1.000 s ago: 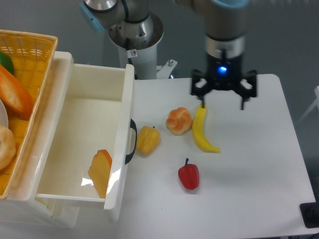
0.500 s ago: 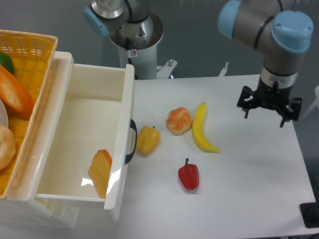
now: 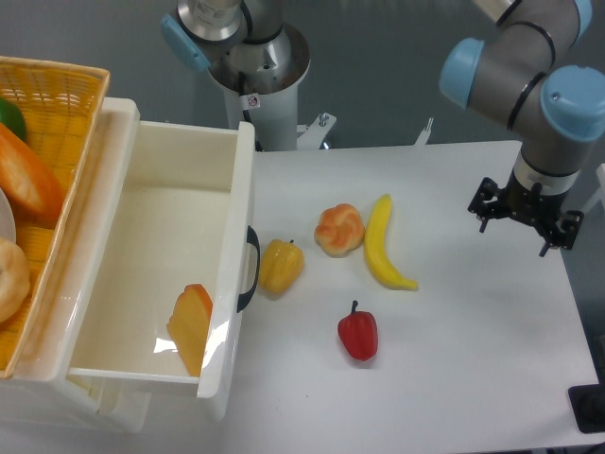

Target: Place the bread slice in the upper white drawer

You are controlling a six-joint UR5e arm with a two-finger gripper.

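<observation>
The bread slice [image 3: 192, 327], yellow-orange with a darker crust, lies inside the upper white drawer [image 3: 161, 218], leaning against the inner side of its front panel near the front corner. The drawer is pulled open and its dark curved handle [image 3: 250, 268] faces the table. My gripper [image 3: 525, 217] hangs over the table's right edge, far from the drawer. Its fingers are spread and nothing is between them.
On the table lie a yellow bell pepper [image 3: 281, 266], a round orange-cream bun [image 3: 339, 229], a banana [image 3: 383, 243] and a red pepper [image 3: 358, 332]. A woven yellow basket [image 3: 57, 104] with food sits at the left, beside the drawer. The robot base [image 3: 257, 57] stands at the back.
My gripper has moved from above the banana to the right, out to the table's right edge. The bread slice and the other items have not moved.
</observation>
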